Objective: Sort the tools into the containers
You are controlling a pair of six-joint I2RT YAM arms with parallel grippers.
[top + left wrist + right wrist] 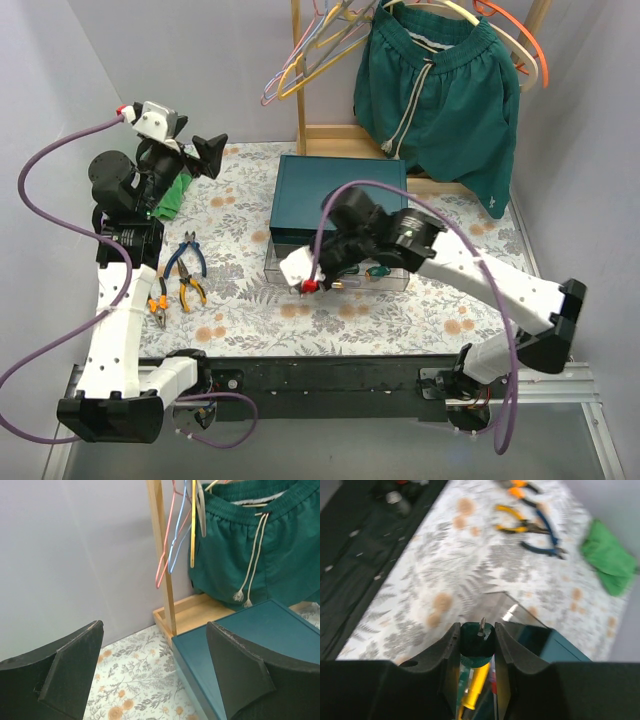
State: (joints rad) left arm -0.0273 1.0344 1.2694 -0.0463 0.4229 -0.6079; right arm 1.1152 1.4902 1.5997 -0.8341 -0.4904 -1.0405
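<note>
Right pincer (476, 630) clamped tight on the green-handled screwdriver (476, 642), metal tip poking out between my fingers, and I'm right over the clear drawer (275, 262) at the front of the teal box (335, 190). Left pincer (155, 630) hangs high, fingers wide apart. Pliers (187, 258) lie on the floral table (250, 310), well left of the drawer

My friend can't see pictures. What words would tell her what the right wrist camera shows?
The right tool grips a green screwdriver above the corner of a clear-sided drawer. Farther off, blurry pliers and a green cloth lie on the flowery table.
</note>
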